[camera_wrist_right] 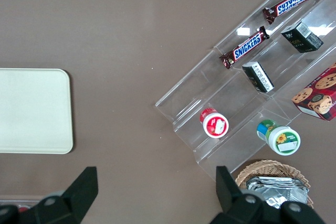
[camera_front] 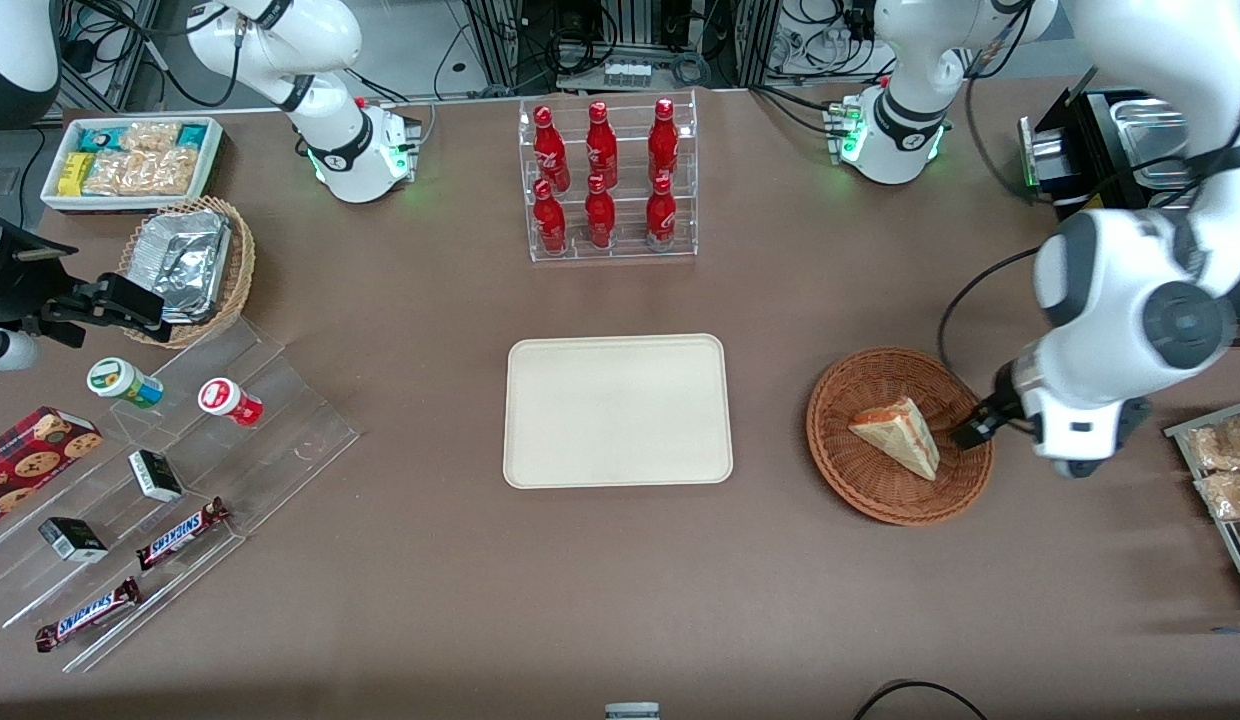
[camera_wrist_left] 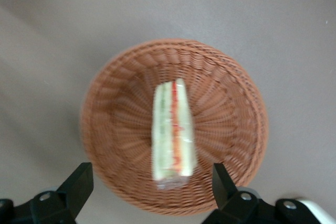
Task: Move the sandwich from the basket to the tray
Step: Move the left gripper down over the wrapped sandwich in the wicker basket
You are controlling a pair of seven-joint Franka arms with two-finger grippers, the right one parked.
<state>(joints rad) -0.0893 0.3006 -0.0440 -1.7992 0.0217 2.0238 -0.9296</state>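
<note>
Sandwich (camera_front: 900, 432): wrapped wedge, lying in the reddish-brown wicker basket (camera_front: 860, 480); nothing holds it.
Handling: likely light and soft; film wrap may be slippery. Grip gently across the two flat bread faces, mid-wedge.
Gripper (camera_wrist_left: 152, 190): jaws wide open, empty, above the basket rim at the working arm's end.
Arm pose: wrist pointing down over the basket.
Tray (camera_front: 540, 460): bare, mid-table, well apart from the basket.

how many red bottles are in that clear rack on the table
6. Upper row. Lower row, nearer the camera. None seem hidden. The tool is open over the basket.
</note>
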